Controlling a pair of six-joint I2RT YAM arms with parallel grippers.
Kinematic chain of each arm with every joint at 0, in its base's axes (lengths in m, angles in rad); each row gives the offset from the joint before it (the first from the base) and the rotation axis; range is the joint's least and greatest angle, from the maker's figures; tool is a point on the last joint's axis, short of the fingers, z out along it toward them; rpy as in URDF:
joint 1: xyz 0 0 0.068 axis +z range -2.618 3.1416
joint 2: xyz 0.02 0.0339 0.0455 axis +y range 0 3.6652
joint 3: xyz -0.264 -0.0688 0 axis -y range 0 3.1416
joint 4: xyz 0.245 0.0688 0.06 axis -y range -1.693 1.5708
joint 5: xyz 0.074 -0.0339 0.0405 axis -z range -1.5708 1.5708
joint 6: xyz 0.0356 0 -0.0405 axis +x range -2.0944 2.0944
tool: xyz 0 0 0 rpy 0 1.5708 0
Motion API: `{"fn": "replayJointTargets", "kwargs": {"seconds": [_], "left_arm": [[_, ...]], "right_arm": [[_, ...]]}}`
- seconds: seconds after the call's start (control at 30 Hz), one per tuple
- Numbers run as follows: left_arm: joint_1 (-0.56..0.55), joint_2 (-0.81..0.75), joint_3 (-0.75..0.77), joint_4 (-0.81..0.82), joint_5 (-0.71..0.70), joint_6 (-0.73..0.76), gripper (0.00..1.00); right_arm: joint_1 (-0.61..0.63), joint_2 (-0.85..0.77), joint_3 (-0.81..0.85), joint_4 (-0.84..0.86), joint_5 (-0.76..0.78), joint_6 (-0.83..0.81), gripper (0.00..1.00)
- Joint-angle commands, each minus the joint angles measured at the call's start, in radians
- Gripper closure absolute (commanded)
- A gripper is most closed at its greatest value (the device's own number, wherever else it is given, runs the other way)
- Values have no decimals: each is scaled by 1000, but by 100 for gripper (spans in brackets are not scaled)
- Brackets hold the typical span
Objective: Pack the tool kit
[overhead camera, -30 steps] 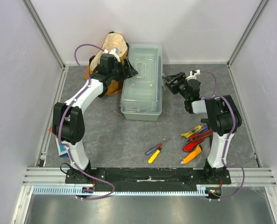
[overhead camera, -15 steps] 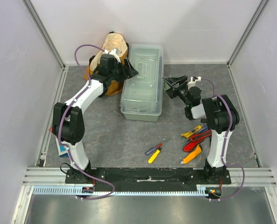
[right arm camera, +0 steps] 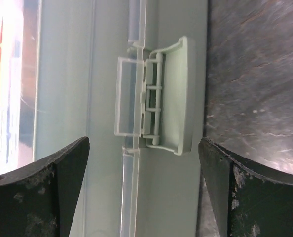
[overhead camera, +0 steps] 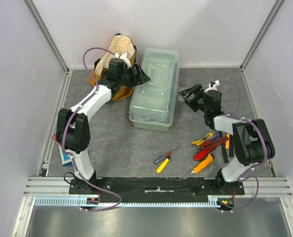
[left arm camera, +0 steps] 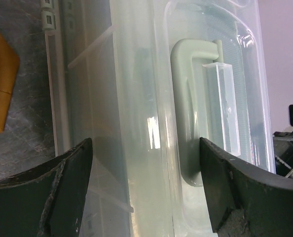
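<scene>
The pale grey-green toolbox point(overhead camera: 155, 89) stands shut in the middle of the table, its far end turned slightly right. My left gripper point(overhead camera: 139, 75) grips its far left side. In the left wrist view that gripper point(left arm camera: 146, 187) is astride the clear lid's edge, and the lid's handle point(left arm camera: 186, 113) lies just inside the right finger. My right gripper point(overhead camera: 188, 94) is open beside the box's right wall, facing the side latch point(right arm camera: 168, 98) and holding nothing. Loose tools lie at the front right: a yellow-handled screwdriver point(overhead camera: 164, 160) and a pile of red, orange and yellow handles point(overhead camera: 208, 147).
A mustard-yellow bag point(overhead camera: 118, 54) sits behind the left gripper, against the toolbox's far left. A red-blue booklet point(overhead camera: 66, 157) lies by the left arm's base. White walls and metal posts fence the grey table on three sides.
The toolbox's far end has swung a little to the right. My right arm has pulled back to the right and folded lower, and its jaws have opened wider. The left gripper followed the box slightly.
</scene>
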Motion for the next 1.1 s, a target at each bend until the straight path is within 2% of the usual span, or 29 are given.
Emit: {"fn": "replayJointTargets", "kwargs": {"seconds": [0.0,0.13,0.27,0.43,0.6,0.7,0.87,0.97,1.07], "left_arm": [[-44,17,-22,-255,131,16,23],[-38,-17,28,-298,79,78,22],[-27,-46,90,-331,54,138,20],[-21,-80,153,-353,48,169,14],[-18,-116,167,-341,74,174,12],[-7,-152,164,-333,68,158,11],[17,-219,141,-310,57,135,11],[31,-259,105,-307,34,137,11],[42,-294,67,-304,20,147,11]], "right_arm": [[-18,-130,121,-396,131,-232,2],[-22,-164,270,-633,218,-329,2],[-22,-167,381,-786,247,-378,2],[60,-177,513,-858,321,-465,2],[194,-97,714,-892,314,-517,3],[251,-22,842,-911,303,-499,9],[334,122,1046,-1023,333,-446,27],[370,188,1109,-1059,343,-416,37],[388,227,1143,-1099,353,-390,43]]}}
